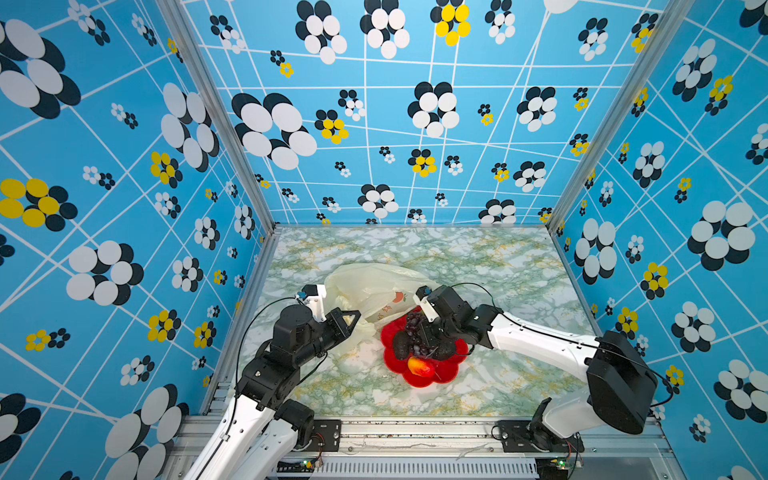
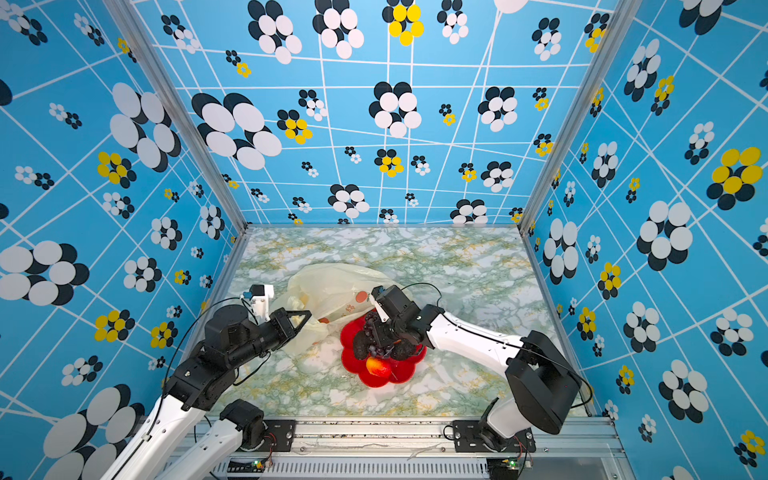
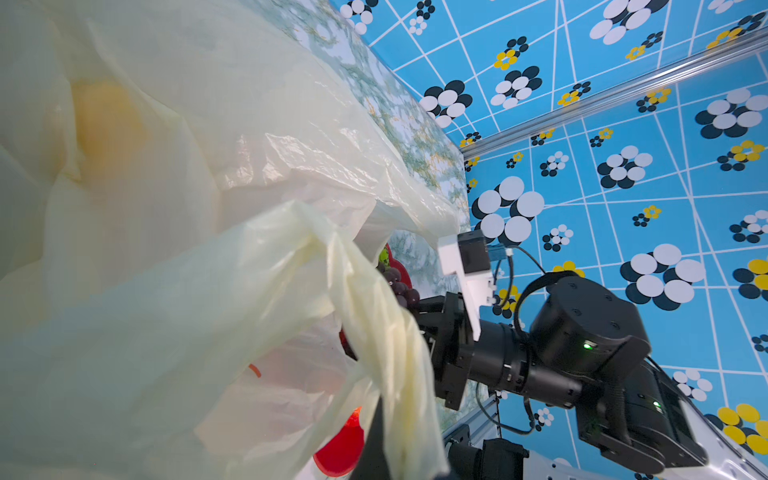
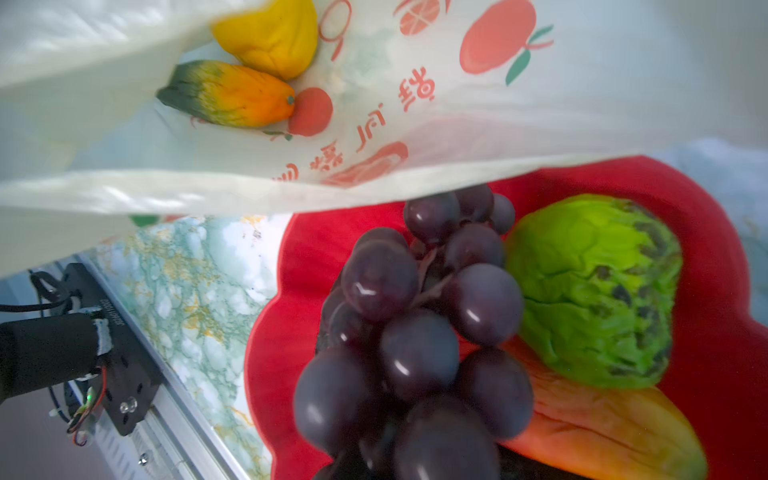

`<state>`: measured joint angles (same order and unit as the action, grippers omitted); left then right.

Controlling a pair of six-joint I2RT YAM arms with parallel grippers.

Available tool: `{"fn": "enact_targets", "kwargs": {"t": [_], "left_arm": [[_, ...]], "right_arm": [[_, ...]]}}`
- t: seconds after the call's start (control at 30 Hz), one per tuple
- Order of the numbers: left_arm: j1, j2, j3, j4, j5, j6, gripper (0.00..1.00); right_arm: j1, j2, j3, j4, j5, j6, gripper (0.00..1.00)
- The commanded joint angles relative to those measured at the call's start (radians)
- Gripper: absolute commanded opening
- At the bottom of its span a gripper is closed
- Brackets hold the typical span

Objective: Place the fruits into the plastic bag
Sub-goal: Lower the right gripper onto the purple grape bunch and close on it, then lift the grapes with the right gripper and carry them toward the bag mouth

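Observation:
The plastic bag [image 1: 374,286] [image 2: 332,282] lies crumpled behind the red plate [image 1: 440,374]. My left gripper [image 1: 353,322] [image 3: 386,440] is shut on its bunched handle and holds the mouth up. Inside the bag lie a yellow fruit [image 4: 270,37] and an orange-green mango [image 4: 232,99]. My right gripper [image 1: 426,337] [image 2: 382,337] is down on the plate, shut on the dark purple grape bunch [image 4: 415,332]; the grapes hide its fingers in the right wrist view. Two dark avocados [image 1: 402,345] [image 1: 444,351], a mango [image 1: 419,366] and a green fruit [image 4: 594,291] also sit on the plate.
The bag's lower lip [image 4: 374,178] overlaps the plate's far rim. Blue patterned walls [image 1: 124,208] close in the marbled table [image 1: 498,270] on three sides. An aluminium rail [image 1: 415,432] with both arm bases runs along the front edge.

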<state>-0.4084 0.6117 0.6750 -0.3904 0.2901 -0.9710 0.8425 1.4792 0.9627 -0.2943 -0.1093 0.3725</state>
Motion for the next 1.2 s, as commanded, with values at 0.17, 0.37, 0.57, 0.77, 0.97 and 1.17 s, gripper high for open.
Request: {"fn": "enact_targets", "kwargs": {"t": [0.17,0.37,0.57,0.77,0.97,1.17], "left_arm": [[-0.001,0.004,0.059,-0.043,-0.023,0.071,0.0],[0.0,0.005,0.06,-0.032,-0.003,0.077,0.0],[0.0,0.014,0.051,0.004,0.019,0.067,0.0],[0.0,0.028,0.046,0.035,0.039,0.063,0.0],[0.0,0.041,0.044,0.056,0.058,0.057,0.0],[-0.002,0.04,0.053,0.067,0.067,0.051,0.0]], "right_arm": [[-0.011,-0.151,-0.004,0.038,0.036,-0.062,0.06],[-0.012,-0.258,0.0,0.061,0.055,-0.032,0.05],[-0.012,-0.329,0.032,0.141,0.091,-0.02,0.07],[-0.011,-0.304,0.112,0.184,0.099,-0.048,0.07],[-0.012,-0.206,0.17,0.235,0.071,-0.06,0.07],[-0.011,-0.09,0.219,0.269,0.009,-0.042,0.06]]}}
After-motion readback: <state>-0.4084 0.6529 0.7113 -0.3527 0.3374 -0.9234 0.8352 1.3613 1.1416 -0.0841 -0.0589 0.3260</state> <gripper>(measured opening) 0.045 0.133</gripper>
